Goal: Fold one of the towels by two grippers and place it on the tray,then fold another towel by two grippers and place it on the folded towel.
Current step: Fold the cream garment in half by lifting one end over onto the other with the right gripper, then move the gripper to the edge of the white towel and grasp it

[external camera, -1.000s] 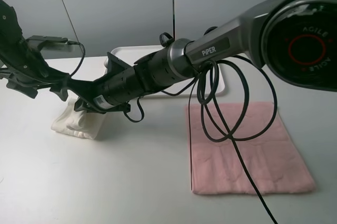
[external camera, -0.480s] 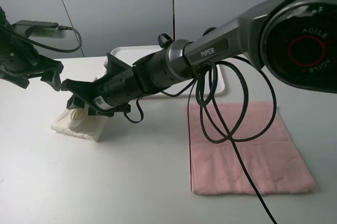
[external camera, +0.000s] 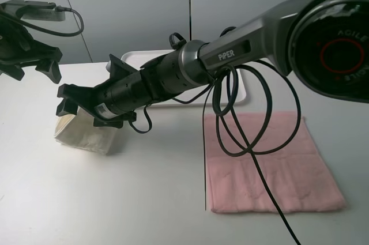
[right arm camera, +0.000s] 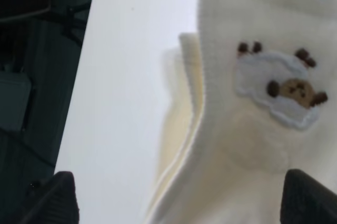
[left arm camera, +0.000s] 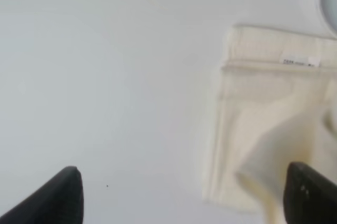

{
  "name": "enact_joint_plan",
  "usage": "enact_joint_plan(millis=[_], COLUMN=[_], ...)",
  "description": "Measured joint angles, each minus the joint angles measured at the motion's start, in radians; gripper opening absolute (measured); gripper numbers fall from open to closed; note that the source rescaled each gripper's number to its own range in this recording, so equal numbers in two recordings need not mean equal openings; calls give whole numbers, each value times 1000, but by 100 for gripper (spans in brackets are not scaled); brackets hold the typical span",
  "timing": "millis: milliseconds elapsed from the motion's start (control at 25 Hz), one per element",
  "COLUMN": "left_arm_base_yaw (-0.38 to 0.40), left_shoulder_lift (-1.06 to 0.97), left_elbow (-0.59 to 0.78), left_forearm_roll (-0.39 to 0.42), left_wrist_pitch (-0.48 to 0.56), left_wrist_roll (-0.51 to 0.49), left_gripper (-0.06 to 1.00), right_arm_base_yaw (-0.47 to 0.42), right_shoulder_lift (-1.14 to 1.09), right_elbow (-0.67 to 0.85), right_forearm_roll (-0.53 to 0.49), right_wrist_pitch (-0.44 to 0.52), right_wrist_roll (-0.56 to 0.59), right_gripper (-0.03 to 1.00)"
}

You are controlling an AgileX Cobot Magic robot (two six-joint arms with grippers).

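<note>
The right arm (external camera: 230, 55) stretches long and low from the right side across the middle, over the front of the tray (external camera: 134, 56), and ends far to the left. Its forearm slopes down toward the surface (external camera: 144, 199), and the right gripper (external camera: 63, 102) hangs just above the far left end of the cream towel (external camera: 86, 135). In the right wrist view its fingers (right arm camera: 52, 200) stand wide apart with nothing clamped between them. The towel lies loose beneath, showing an embroidered animal patch (right arm camera: 279, 89) and layered folded edges.

The left gripper (external camera: 33, 69) is raised high at the far left, well clear of the surface and above and behind the towel. It points downward, and its fingers (left arm camera: 310, 192) are also spread wide and hold nothing. From its wrist camera the cream towel (left arm camera: 263, 113) shows as a folded bundle lying on the bare surface, a small printed label (left arm camera: 300, 61) near one edge.

The cream towel sits on the surface left of the tray, not on it. The pink towel (external camera: 271, 164) lies flat and spread on the right side, in front of the tray. Black cables (external camera: 219, 98) loop down from the right arm over it.
</note>
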Motion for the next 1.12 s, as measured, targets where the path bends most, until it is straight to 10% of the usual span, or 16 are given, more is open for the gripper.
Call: enact_joint_plan(millis=[280, 760, 1120], left_arm_base_yaw=[0, 0, 0], left_shoulder_lift=[-4, -4, -4], left_elbow=[-87, -87, -87], left_forearm_roll=[-8, -77, -98], left_wrist_pitch=[105, 115, 121], left_wrist_roll=[34, 82, 90], left_gripper=[98, 98, 98], right_arm_base_yaw=[7, -75, -75], right_shoulder_lift=[-11, -43, 29], right_elbow=[-27, -33, -102], right_forearm_roll=[-13, -674, -793], right_wrist_pitch=[5, 46, 149], right_wrist_roll=[27, 624, 736], right_gripper=[84, 84, 84])
